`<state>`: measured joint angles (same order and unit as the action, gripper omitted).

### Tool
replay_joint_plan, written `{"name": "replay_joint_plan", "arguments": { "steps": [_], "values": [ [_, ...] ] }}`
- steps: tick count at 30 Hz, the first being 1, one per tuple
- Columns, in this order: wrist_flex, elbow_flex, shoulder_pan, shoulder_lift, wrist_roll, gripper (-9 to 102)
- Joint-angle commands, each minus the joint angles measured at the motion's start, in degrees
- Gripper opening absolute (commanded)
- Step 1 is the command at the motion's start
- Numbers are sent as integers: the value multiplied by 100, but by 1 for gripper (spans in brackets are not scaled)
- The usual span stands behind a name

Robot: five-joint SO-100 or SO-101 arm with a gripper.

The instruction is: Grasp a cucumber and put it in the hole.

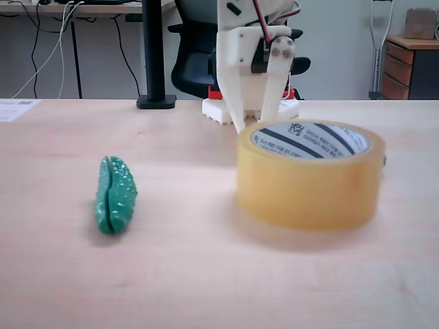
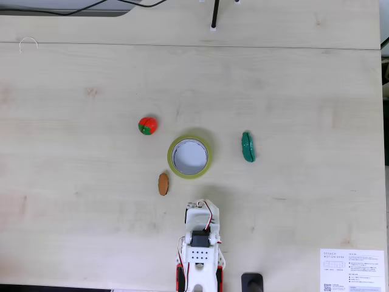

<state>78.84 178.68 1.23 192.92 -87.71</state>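
Fixed view from low on the table shows the cucumber (image 1: 115,195) lying flat on the wood, well to the left of the big yellow tape roll (image 1: 310,175). Nothing is touching it. The hole (image 1: 310,139) in the middle of the roll looks empty from here, and the top-down fixed view shows bare space inside the ring (image 2: 189,156) too.

The gripper (image 1: 257,123) hangs just behind the roll, pointing down, with its two fingers a little apart and nothing between them. From above, the gripper (image 2: 199,205) sits near the robot's base, below the roll, and the cucumber (image 2: 248,147) lies off to the right of the roll.

So the job has not really begun. The arm must swing over to the cucumber, pinch it, lift it, carry it over the ring and drop it in. A small red toy (image 2: 147,125) and a brown one (image 2: 163,184) also lie near the roll.
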Motion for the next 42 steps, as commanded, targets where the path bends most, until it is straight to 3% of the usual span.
{"name": "replay_joint_plan", "arguments": {
  "steps": [1,30,36,42],
  "values": [
    [79,-53,-26,26,-9,0],
    [26,-53,-53,35,18,0],
    [-1046,-211,-387,35,35,0],
    [-2839,-510,-1679,35,35,8]
  ]
}}
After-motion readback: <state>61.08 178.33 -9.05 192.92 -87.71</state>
